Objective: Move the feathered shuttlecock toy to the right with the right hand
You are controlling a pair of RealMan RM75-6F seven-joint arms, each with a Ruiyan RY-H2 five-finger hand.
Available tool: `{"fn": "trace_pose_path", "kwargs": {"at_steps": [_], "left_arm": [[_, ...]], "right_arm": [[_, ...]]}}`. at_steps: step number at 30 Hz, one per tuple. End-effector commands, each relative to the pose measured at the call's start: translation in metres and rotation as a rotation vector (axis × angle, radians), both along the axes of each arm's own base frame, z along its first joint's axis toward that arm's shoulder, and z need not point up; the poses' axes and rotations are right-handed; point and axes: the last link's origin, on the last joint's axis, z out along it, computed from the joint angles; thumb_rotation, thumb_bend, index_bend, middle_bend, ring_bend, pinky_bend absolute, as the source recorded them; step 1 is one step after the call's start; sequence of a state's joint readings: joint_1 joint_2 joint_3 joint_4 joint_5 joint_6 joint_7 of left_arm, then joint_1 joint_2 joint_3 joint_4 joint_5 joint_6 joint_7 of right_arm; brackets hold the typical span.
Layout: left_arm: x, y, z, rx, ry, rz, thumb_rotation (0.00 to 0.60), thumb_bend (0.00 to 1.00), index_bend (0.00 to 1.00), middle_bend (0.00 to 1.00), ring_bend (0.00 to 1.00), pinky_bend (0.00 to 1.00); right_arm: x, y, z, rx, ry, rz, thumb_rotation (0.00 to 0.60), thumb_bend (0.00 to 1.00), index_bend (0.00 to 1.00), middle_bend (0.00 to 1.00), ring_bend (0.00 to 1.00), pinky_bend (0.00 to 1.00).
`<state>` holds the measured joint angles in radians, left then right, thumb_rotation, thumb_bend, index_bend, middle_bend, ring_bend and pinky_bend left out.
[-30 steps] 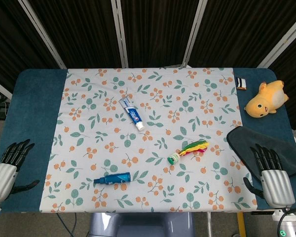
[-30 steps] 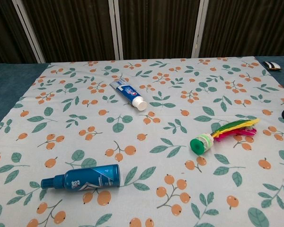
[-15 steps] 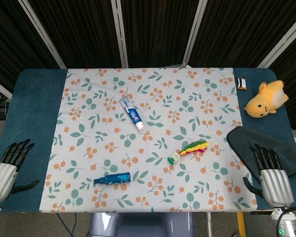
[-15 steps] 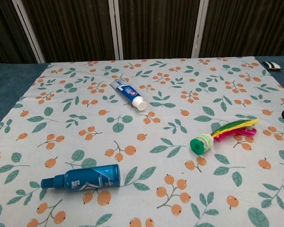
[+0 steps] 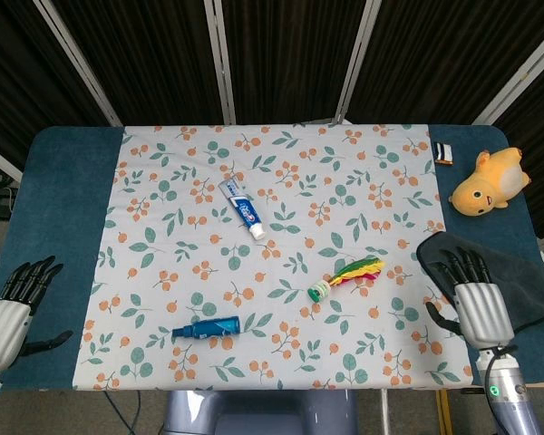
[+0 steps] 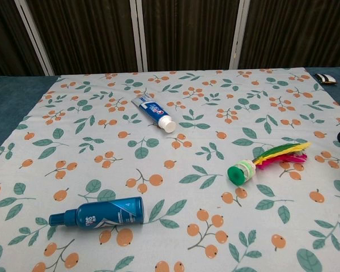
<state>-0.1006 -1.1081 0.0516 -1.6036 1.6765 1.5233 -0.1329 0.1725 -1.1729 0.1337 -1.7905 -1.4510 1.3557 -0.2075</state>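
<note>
Shuttlecock [image 5: 346, 276] lying loose toward table's [image 5: 68, 190] right edge, untouched. Right hand [image 5: 476, 306] near it, fingers spread, empty; left hand [image 5: 9, 315] likewise spread at front-left corner.

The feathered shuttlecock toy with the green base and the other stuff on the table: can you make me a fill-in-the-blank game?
1. The feathered shuttlecock toy has a round base coloured ____.
2. The white toothpaste tube lies on the ____ tablecloth.
3. The yellow plush toy sits far from the dark blue ____ bottle.
4. The right hand holds ____.

Missing words: green; floral; spray; nothing
</note>
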Motion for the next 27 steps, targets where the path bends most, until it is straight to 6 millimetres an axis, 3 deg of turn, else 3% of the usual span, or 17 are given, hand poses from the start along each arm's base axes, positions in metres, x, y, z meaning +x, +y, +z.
{"fn": "trace_pose_path", "kwargs": {"at_steps": [1, 10, 27], "left_arm": [[0.0, 0.0, 0.0, -0.001, -0.003, 0.001, 0.599, 0.09, 0.0, 0.0, 0.0, 0.0], [-0.001, 0.001, 0.001, -0.009, -0.019, 0.009, 0.6, 0.09, 0.0, 0.0, 0.0, 0.0], [-0.002, 0.002, 0.001, -0.026, -0.036, 0.025, 0.6, 0.09, 0.0, 0.0, 0.0, 0.0]], "right_arm": [[0.006, -0.024, -0.018, 0.031, 0.009, 0.001, 0.6, 0.21, 0.33, 0.16, 0.0, 0.0], [0.012, -0.058, -0.06, 0.074, -0.001, -0.044, 0.6, 0.21, 0.39, 0.2, 0.0, 0.0], [-0.003, -0.075, -0.102, 0.095, -0.032, -0.149, 0.6, 0.21, 0.43, 0.22, 0.0, 0.0]]}}
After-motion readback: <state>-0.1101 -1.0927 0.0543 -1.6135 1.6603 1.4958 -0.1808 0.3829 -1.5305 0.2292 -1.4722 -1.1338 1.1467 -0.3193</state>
